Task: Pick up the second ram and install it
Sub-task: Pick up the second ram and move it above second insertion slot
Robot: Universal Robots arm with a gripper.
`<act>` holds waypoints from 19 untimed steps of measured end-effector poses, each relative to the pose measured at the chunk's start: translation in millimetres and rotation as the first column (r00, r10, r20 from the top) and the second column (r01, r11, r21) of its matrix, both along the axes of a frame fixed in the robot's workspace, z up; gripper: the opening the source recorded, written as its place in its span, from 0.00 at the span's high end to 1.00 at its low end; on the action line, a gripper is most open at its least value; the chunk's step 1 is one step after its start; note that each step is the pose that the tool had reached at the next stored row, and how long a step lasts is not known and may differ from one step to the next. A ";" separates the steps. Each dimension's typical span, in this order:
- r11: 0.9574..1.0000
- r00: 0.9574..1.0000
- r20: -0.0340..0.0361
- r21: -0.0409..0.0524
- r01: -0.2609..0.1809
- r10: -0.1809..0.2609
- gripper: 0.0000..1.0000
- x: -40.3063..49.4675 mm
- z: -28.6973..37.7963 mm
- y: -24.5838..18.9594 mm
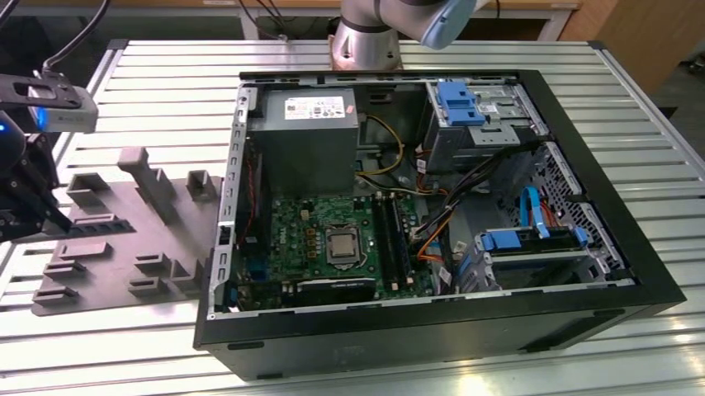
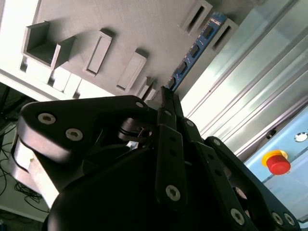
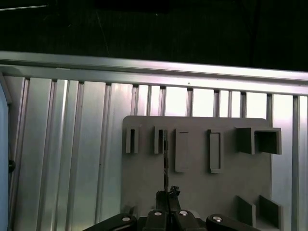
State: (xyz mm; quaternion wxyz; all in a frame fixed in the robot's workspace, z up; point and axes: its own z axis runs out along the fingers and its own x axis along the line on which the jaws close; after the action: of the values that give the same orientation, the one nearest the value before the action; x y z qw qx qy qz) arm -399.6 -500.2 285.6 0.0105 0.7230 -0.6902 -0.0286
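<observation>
Since the gripper (image 2: 166, 94) looks to have its jaws pinched together on the near end of the second ram (image 2: 195, 50), the stick is held by one end only, w/ the rest reaching out over the light grey tray (image 3: 202, 192). In both wrist views the ram's far end sits at or in the tray's slotted blocks; can't tell if it's clear of them. The tray lies on the ribbed metal tabletop (image 1: 144, 82), just beside the open PC case (image 1: 441, 330), on the exterior view's left. The black motherboard slots (image 1: 391, 235) are well apart from the gripper.

Risks, imo: an end-only grip lets the ram pivot or slip. If it catches in the blocks on lifting, it could twist or drag the tray. A tilted stick could meet a slot crooked & jam, or knock the case wall.
</observation>
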 end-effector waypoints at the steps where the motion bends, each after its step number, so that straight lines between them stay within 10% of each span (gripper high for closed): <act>1: 1.000 1.000 0.000 0.000 0.000 0.000 0.88 0.0 1.1 0.0; 19: 1.000 1.000 0.000 0.004 0.000 0.000 0.88 0.0 22.5 0.0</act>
State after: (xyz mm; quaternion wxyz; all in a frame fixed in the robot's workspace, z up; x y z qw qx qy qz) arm -399.6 -500.1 308.1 0.0089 0.7230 -0.6902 -0.0301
